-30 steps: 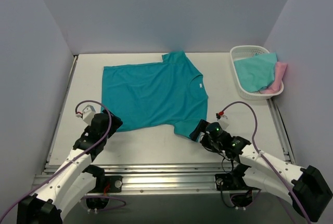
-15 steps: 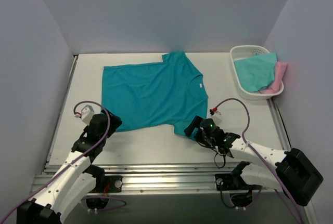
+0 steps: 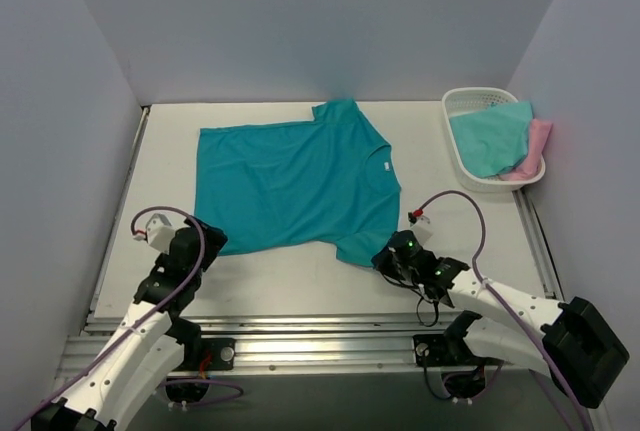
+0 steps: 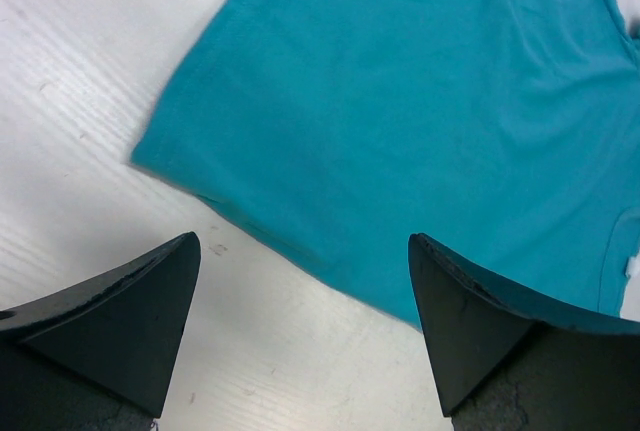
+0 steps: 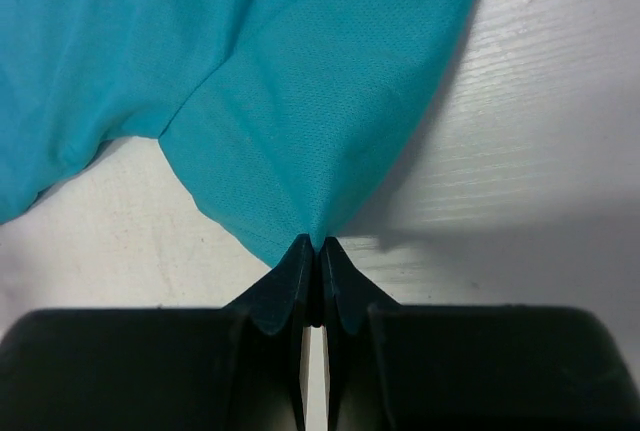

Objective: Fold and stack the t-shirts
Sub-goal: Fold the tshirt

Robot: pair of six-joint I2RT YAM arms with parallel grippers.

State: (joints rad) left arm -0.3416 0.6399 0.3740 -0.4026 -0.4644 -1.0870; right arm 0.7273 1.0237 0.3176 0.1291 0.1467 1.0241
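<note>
A deep teal t-shirt (image 3: 290,181) lies spread flat on the white table, neck to the right. My right gripper (image 3: 385,255) is at its near right sleeve, and the right wrist view shows this gripper (image 5: 316,243) shut on the hem of the teal sleeve (image 5: 320,101), the cloth pinched between the tips. By the shirt's near left corner my left gripper (image 3: 203,237) stands open. In the left wrist view its gripper (image 4: 300,241) holds nothing, over bare table just short of the teal hem (image 4: 420,101). An aqua t-shirt (image 3: 490,136) and a pink t-shirt (image 3: 539,141) lie in the basket.
A white slotted basket (image 3: 462,100) stands at the far right, close to the right wall. Grey walls close in the table on the left, back and right. A metal rail (image 3: 320,336) runs along the near edge.
My right gripper has shut on the teal sleeve hem after moving in on it. My left arm has drawn slightly left and back from the shirt's corner, still open.
</note>
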